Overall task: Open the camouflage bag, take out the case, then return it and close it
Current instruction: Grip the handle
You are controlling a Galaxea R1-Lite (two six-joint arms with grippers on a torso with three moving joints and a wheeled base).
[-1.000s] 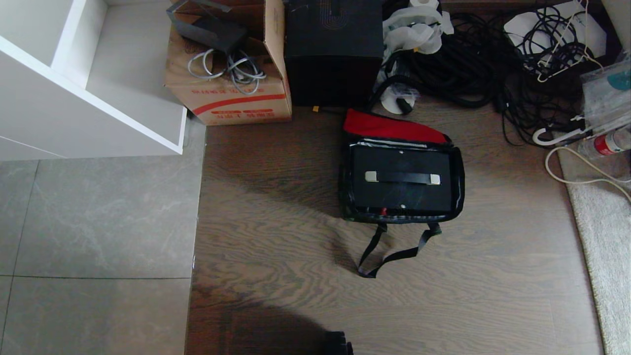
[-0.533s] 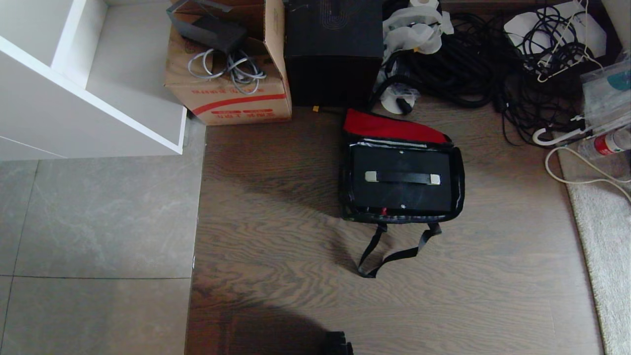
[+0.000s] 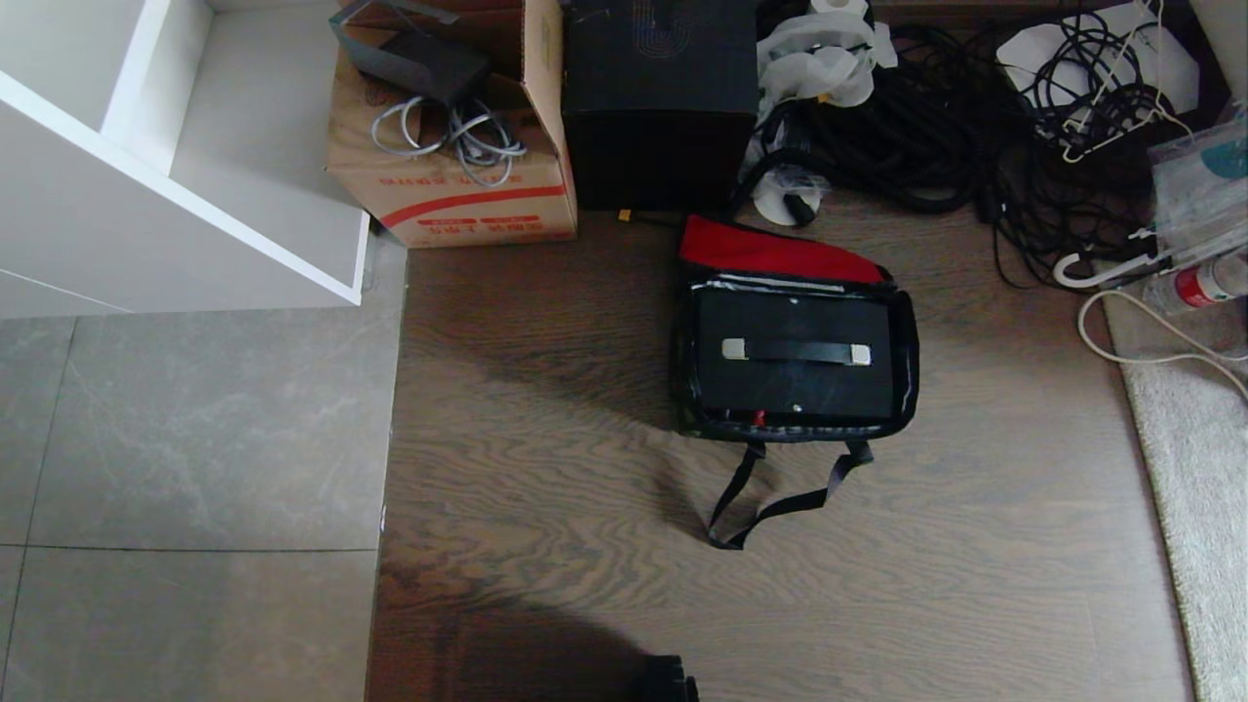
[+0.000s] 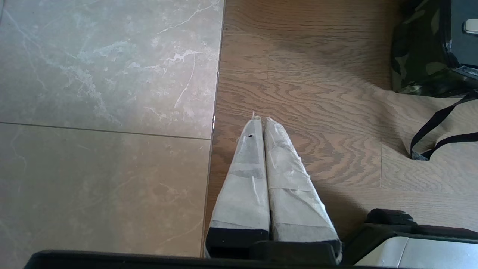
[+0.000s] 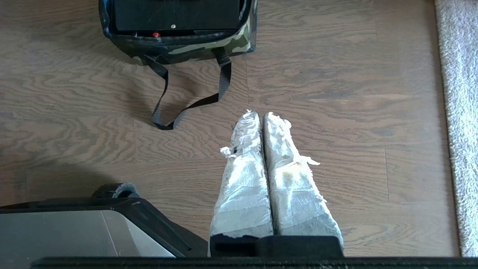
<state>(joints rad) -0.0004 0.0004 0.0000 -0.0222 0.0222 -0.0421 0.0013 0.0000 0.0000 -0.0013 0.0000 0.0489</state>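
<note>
Item one, the camouflage bag: it sits on the wood floor, lid thrown back to show red lining, black strap trailing toward you. Its walls look soft; expect them to sag or drag if you pull on them.

Item two, the case: it lies flat inside the bag, filling it almost wall to wall. It looks rigid and probably weighty. Take it by the black handle across its top; the fit leaves little room to get down the sides.

Item three, your grippers: left gripper and right gripper, both with taped fingers pressed together, holding nothing, low over the floor and well short of the bag. Neither shows in the head view.

Surroundings: cardboard box, black cube box, tangled cables, rug.

Hard to make out: the bag's zip, the case's depth, the far wall under the lid.
</note>
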